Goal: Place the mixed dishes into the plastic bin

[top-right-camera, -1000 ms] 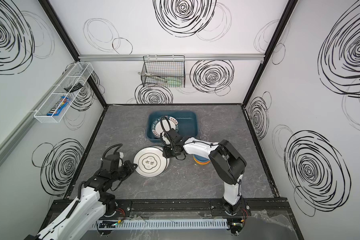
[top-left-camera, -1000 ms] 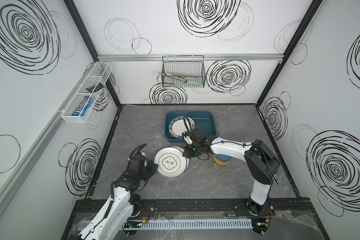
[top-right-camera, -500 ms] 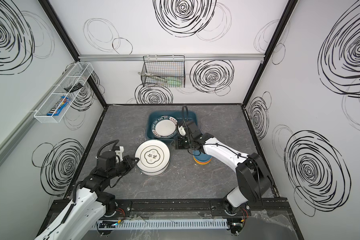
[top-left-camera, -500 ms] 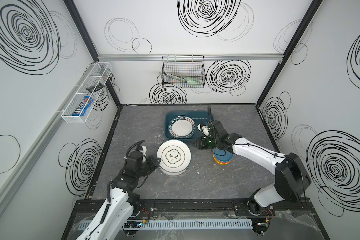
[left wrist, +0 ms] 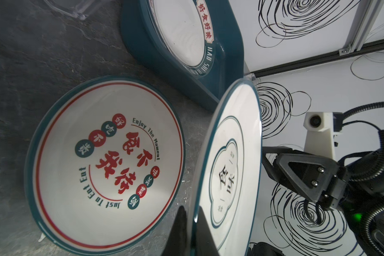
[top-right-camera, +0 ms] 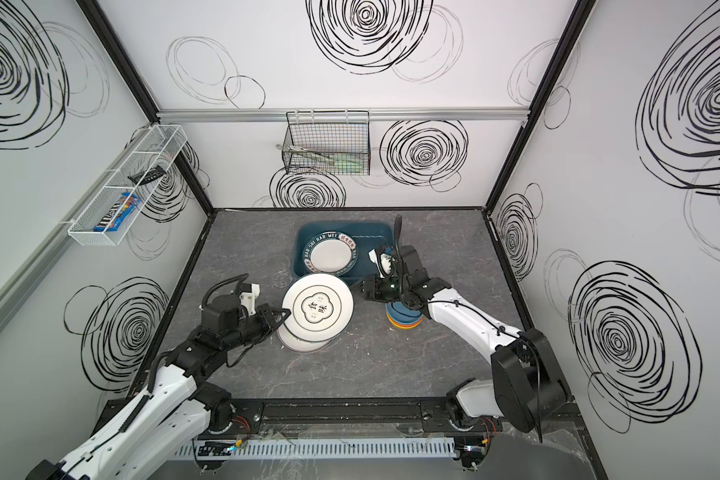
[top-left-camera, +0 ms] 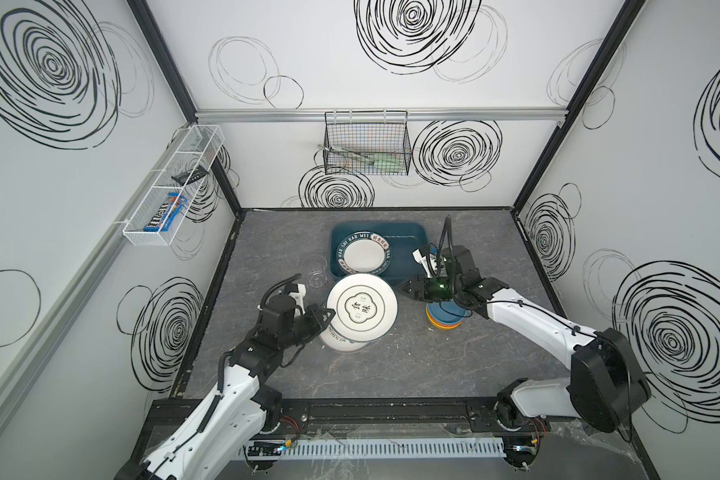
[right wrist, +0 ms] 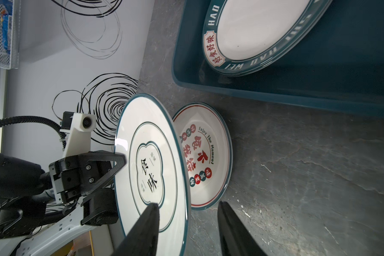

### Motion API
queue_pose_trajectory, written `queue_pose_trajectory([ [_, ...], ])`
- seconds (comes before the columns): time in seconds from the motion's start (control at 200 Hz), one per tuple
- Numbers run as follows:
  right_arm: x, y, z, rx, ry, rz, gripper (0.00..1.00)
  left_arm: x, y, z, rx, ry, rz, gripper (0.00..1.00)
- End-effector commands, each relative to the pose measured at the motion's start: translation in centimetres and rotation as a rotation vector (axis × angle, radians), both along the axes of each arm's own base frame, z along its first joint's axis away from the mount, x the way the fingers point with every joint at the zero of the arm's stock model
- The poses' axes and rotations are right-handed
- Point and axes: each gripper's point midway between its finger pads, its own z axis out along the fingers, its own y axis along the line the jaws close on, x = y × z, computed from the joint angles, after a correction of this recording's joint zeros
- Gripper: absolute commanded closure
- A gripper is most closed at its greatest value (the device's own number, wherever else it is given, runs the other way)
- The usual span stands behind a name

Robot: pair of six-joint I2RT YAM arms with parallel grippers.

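We have a first plate (top-left-camera: 364, 258) in the far bin (top-left-camera: 420, 235); our left claw (top-left-camera: 328, 316) pinches a second plate (top-left-camera: 362, 309) lifted just near of it, our right claw (top-left-camera: 400, 286) gapes empty beside, and the third plate (top-left-camera: 341, 345), bowls (top-left-camera: 441, 324) and cup (top-left-camera: 316, 272) wait on the table (top-left-camera: 391, 374).

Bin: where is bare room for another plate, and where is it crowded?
Bare: the bin's right half, between its plate and right wall; also the table's front strip. Crowded: before the bin, among cup, lifted plate, lower plate and bowls.
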Motion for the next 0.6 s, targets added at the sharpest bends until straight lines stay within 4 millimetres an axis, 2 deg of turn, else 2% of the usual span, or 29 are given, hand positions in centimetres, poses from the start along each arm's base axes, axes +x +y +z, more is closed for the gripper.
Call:
queue_pose_trajectory([
  [0.0,-0.2,0.3,1.1,0.055,-0.016,0.018,0.53,1.7,-1.2,5.0,-0.082,-0.15,-0.005,1.0],
  [0.335,-0.2,0.6,0.0,0.052,0.017,0.028,0.58,1.8,-2.0,5.7,-0.1,-0.165,-0.018,1.0],
  [0.595,-0.8,1.1,-0.4,0.061,0.038,0.057,0.68,1.9,-2.0,5.6,-0.103,-0.163,-0.014,1.0],
])
